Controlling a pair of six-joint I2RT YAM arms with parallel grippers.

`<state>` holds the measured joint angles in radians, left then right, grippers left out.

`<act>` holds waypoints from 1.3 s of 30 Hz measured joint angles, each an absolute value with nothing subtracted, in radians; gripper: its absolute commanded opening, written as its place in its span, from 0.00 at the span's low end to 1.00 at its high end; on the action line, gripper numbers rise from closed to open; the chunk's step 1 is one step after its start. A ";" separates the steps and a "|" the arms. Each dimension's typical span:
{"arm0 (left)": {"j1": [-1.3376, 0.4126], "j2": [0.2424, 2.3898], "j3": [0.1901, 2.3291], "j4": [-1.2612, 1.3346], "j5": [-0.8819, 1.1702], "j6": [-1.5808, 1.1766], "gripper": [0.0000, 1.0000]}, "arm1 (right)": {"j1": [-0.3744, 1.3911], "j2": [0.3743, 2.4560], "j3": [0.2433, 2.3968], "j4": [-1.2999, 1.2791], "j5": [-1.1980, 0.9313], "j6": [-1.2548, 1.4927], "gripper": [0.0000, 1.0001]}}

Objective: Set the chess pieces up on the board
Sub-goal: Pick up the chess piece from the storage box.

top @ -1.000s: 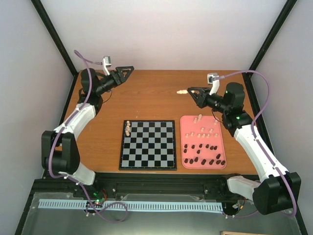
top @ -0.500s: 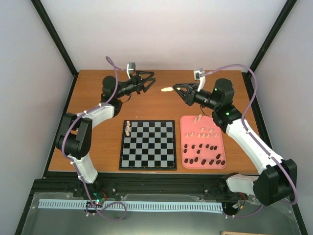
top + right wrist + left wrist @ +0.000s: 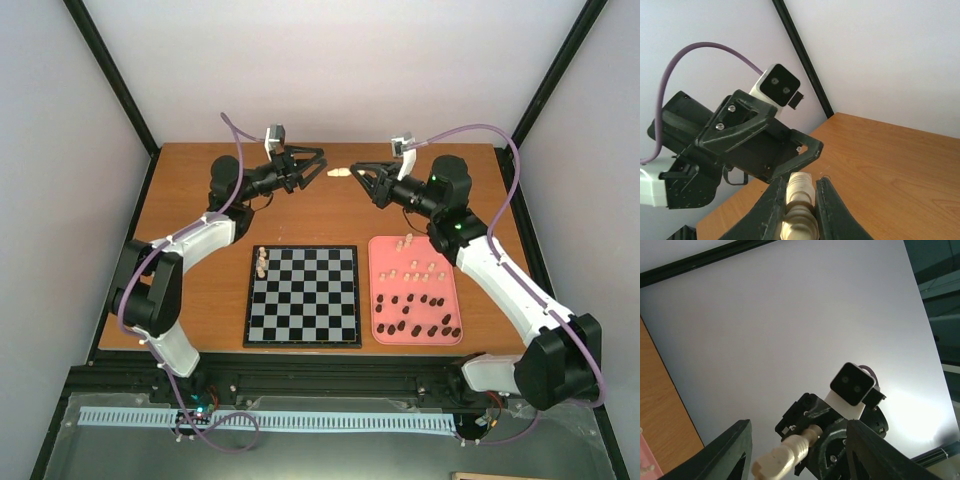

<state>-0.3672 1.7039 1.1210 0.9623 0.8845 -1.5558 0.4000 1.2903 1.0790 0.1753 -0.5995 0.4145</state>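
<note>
Hovering over the far counter (image 3: 330, 215), right jaws clamp a cream piece (image 3: 339, 172); left jaws gape just beside it. Board (image 3: 310, 300), pink tray (image 3: 380, 255) well apart.

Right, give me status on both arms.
Right end effector shut on cream piece, above the table. Left end effector open, facing it. Board has a few cream pieces on its left edge. Only the held piece between the arms.

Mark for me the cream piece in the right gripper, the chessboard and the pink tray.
cream piece (image 3: 800, 202), right wrist view, on its ribbed body.
chessboard (image 3: 303, 296), top external view, on a bare middle square.
pink tray (image 3: 382, 257), top external view, on bare floor near its far left corner.
</note>
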 measured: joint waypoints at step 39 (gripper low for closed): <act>-0.400 1.718 1.121 0.887 0.869 -1.521 0.17 | 0.400 1.398 1.153 0.228 -0.579 0.400 0.03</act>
<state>-0.3996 1.7176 1.1210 0.8867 0.8688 -1.5211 0.4004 1.3983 1.1534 0.2276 -0.5789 0.3996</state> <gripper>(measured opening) 0.259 0.138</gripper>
